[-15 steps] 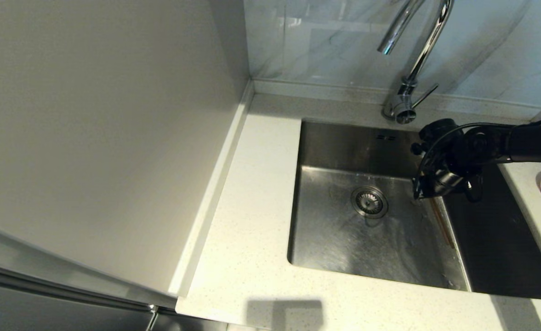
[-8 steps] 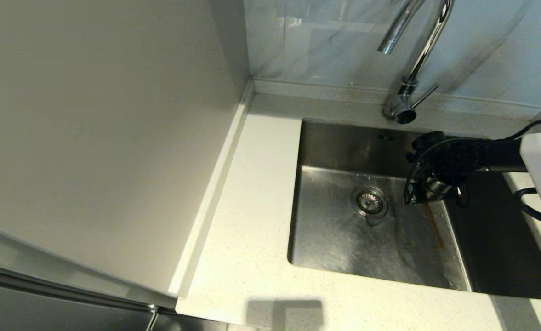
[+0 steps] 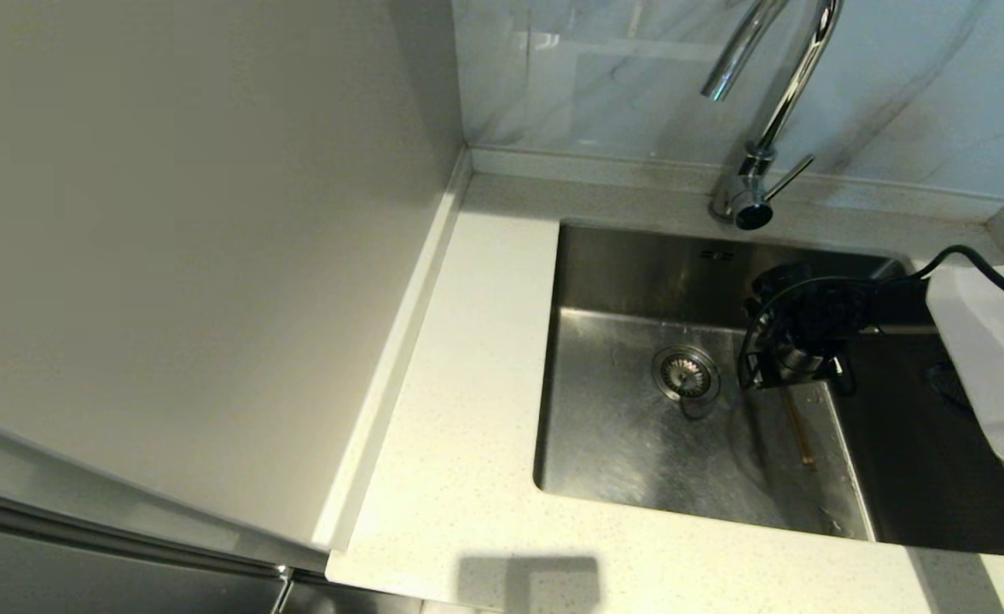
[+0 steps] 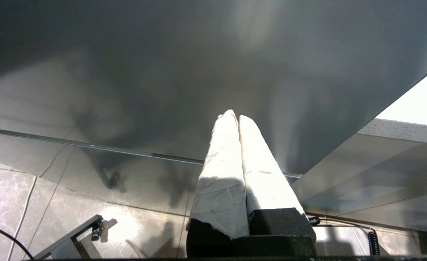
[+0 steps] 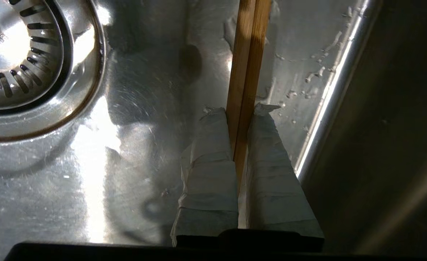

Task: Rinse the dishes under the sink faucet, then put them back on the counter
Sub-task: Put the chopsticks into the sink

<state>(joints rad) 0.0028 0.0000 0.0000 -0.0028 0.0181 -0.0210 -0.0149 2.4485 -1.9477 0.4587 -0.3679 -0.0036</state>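
Speckled off-white stone counter runs along the front edge, and just past it the deep rectangular stainless steel sink opens up, wet and streaked across its floor. Down inside, on the sink's right-hand side, the right gripper has its two tape-wrapped fingers pinched tight on the pair of thin brown wooden chopsticks, which lie pressed side by side and poke out beyond the fingertips, low over the basin floor. The round strainer drain sits near them, to the left in the head view, with the steel side wall close on the other side. Further back, the tall chrome gooseneck faucet arches over the basin with its thin side lever out to the right; no water is visible from the spout. The left gripper is parked off below counter level, fingers pressed together on nothing. No bowls show anywhere. The risks, as I read it: the grip is narrow and the sticks look wet, so one could slide past the other and drop toward the drain, and a swing toward the side wall could knock the long free ends and twist them loose.
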